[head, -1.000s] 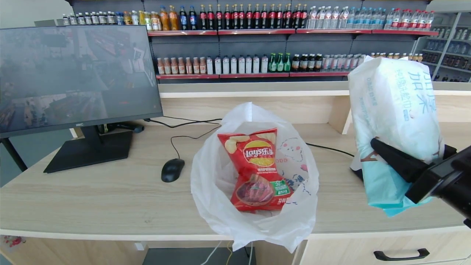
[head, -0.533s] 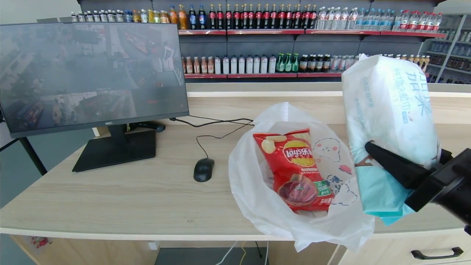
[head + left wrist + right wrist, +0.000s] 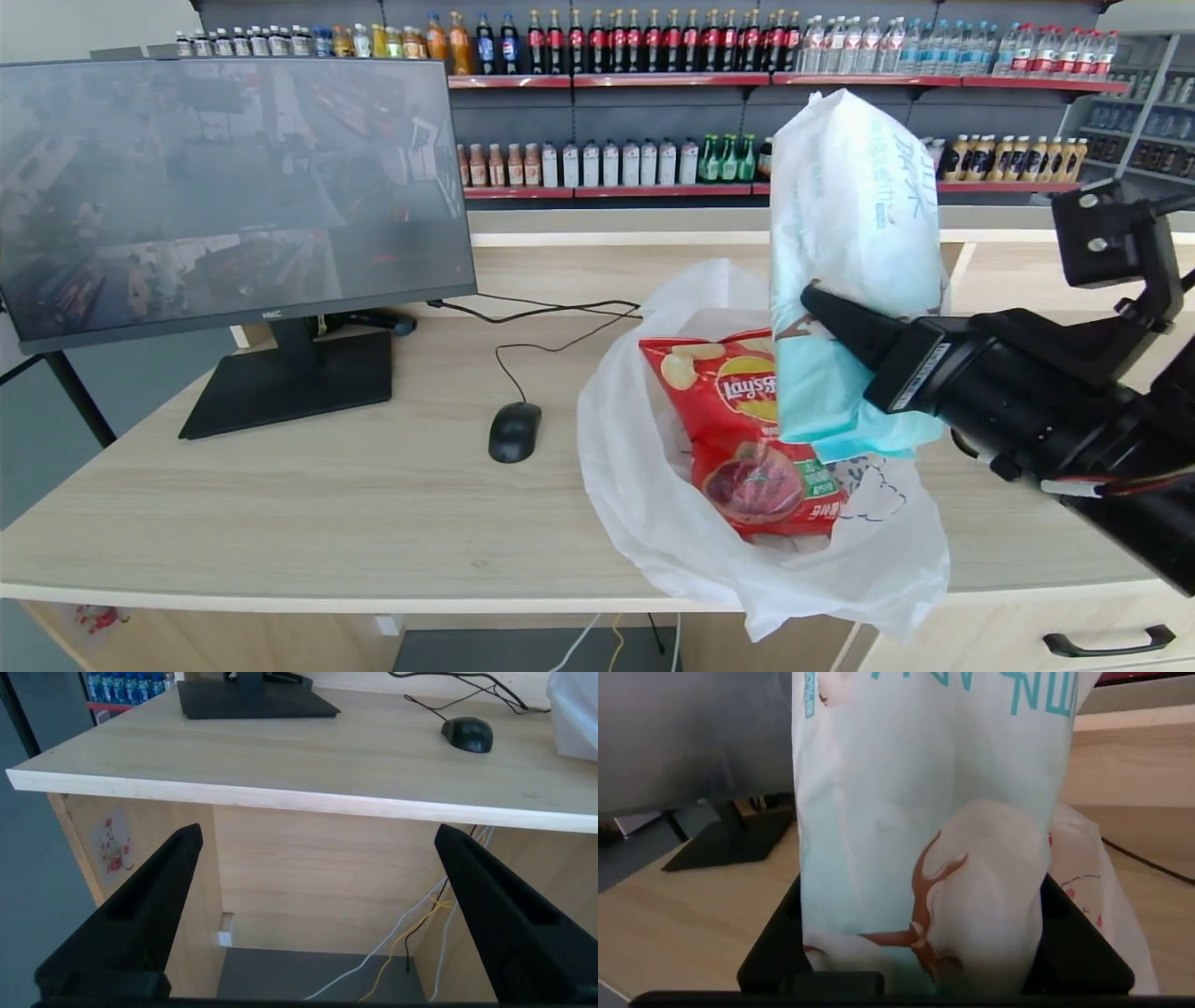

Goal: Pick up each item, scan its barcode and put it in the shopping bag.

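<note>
- Left gripper [image 3: 316,905]: fingers spread wide apart, holding nothing, in front of the counter [image 3: 280,770], a little above the height of its top
- Monitor [image 3: 233,187] stands on the counter's left part, with a black mouse [image 3: 514,431] on the wood between it and the shopping bag
- Shopping bag [image 3: 644,504]: white plastic, mouth open, sitting at the counter's front edge, right of the mouse
- Red chips packet [image 3: 747,457] lies inside the shopping bag, leaning back
- White-and-teal soft pack [image 3: 850,215] is held upright in the air over the bag's right side, its lower end overlapping the chips packet's top
- Right gripper [image 3: 826,322]: fingers clamped on the soft pack's lower part, one on either side
</note>
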{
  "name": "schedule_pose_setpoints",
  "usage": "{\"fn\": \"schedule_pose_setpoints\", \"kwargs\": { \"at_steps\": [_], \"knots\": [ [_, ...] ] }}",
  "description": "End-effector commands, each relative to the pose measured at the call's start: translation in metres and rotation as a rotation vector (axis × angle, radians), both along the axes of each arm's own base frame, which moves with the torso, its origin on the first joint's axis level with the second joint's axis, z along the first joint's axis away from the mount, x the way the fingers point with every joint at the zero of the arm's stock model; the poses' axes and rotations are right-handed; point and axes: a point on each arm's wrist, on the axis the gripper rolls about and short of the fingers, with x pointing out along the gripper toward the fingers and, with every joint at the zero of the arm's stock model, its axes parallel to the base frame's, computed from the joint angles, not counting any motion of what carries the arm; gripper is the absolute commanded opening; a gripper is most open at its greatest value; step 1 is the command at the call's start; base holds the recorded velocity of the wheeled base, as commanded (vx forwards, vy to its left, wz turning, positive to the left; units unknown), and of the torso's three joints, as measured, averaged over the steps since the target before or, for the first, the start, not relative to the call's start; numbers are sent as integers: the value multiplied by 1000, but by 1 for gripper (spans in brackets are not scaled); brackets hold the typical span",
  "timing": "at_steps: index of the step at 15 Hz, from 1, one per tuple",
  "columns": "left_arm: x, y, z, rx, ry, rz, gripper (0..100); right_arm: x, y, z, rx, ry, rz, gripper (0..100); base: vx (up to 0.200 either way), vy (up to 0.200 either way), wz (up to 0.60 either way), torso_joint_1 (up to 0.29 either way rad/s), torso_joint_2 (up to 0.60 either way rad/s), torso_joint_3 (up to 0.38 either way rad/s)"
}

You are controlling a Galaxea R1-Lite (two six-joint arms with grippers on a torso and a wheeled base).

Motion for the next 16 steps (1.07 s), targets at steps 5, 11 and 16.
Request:
{"fn": "schedule_pose_setpoints", "kwargs": {
  "at_steps": [5,11,16],
  "knots": [
    [0,0,0,1,0,0,100,20,32,-35,-50,119,-5,0,0,0,0,0,0,0],
    [0,0,0,1,0,0,100,17,30,-69,-134,215,-48,0,0,0,0,0,0,0],
    [0,0,0,1,0,0,100,15,28,-71,-150,210,-49,0,0,0,0,0,0,0]
  ]
}}
